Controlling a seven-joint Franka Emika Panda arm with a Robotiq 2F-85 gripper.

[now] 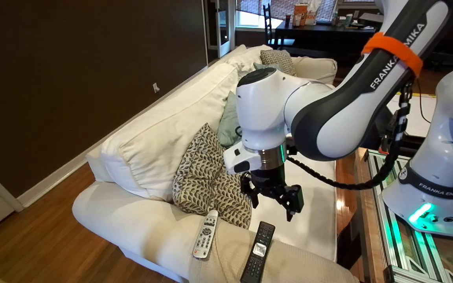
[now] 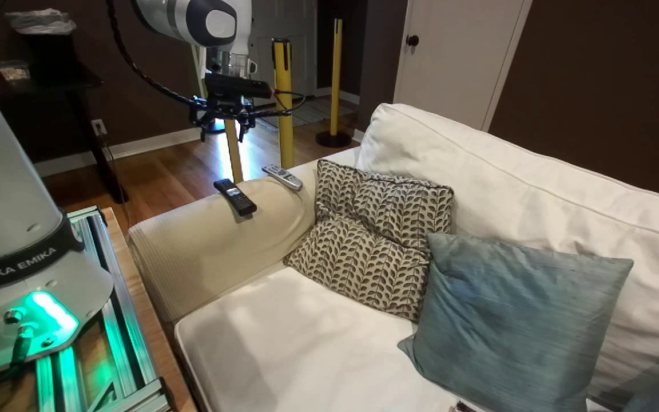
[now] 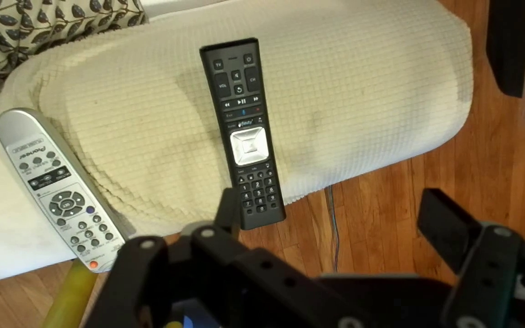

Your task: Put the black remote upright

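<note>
Bright glare at the window [image 1: 250, 19], dim brown wall [image 1: 92, 70].

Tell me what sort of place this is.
Probably a home's living room: there's a white sofa, a leaf-patterned pillow in its corner, and the black remote and a silver-grey remote lying on its armrest.

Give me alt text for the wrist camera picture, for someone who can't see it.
A black remote lies face up on a cream-covered sofa arm, with a silver-grey remote to its left in the picture. The open gripper, holding nothing, shows at the bottom. A leaf-patterned cushion fills the top left corner; wooden floor shows below.
</note>
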